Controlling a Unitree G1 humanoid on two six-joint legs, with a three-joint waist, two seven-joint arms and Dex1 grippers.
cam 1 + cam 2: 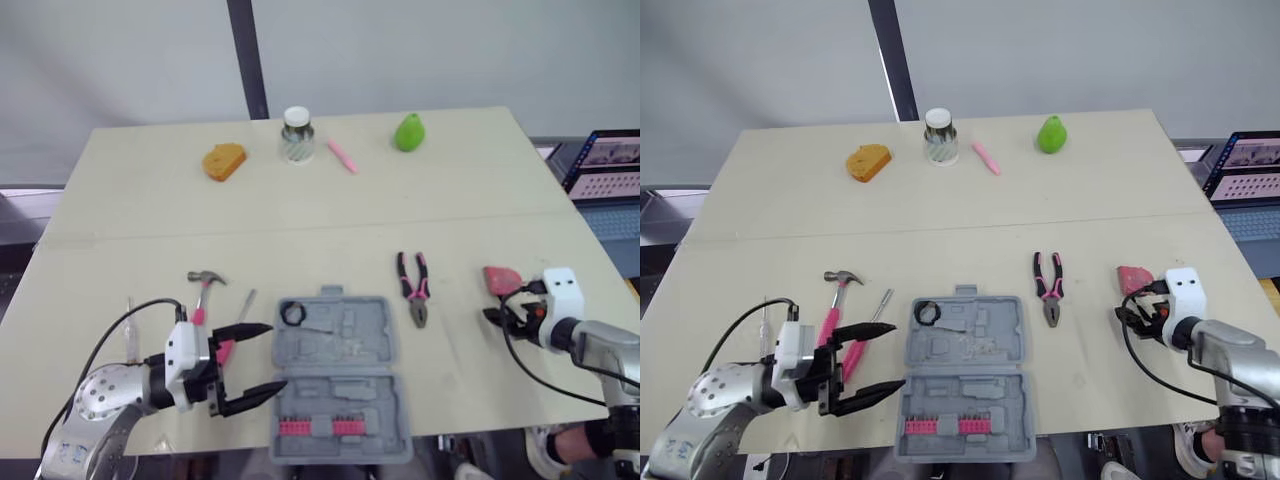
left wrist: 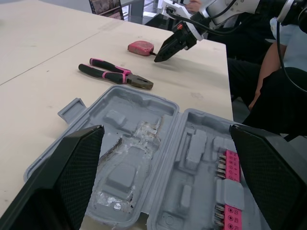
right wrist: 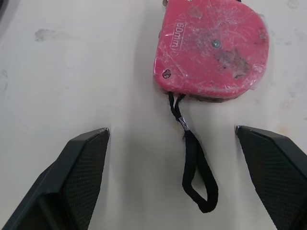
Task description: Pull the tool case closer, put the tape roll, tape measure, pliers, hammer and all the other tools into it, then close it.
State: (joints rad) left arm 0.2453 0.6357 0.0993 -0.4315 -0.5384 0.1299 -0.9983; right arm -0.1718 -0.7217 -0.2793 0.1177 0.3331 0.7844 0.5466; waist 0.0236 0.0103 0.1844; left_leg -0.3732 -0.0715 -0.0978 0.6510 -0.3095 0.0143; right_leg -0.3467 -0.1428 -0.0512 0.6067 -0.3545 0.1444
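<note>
Finding the tool case (image 1: 340,395) lying open and flat at the near edge of the bench (image 1: 140,190), holding a black tape roll (image 1: 293,313) in its far left corner. Finding the pliers (image 1: 414,288) lying just right of it, the hammer (image 1: 205,290) to its left. Holding the left gripper (image 1: 276,357) just beside the case's left side, fingers spread wide, gripping nothing. Holding the right gripper (image 1: 497,318) close to the red tape measure (image 3: 211,48), fingers apart, its black strap (image 3: 194,163) lying between them
</note>
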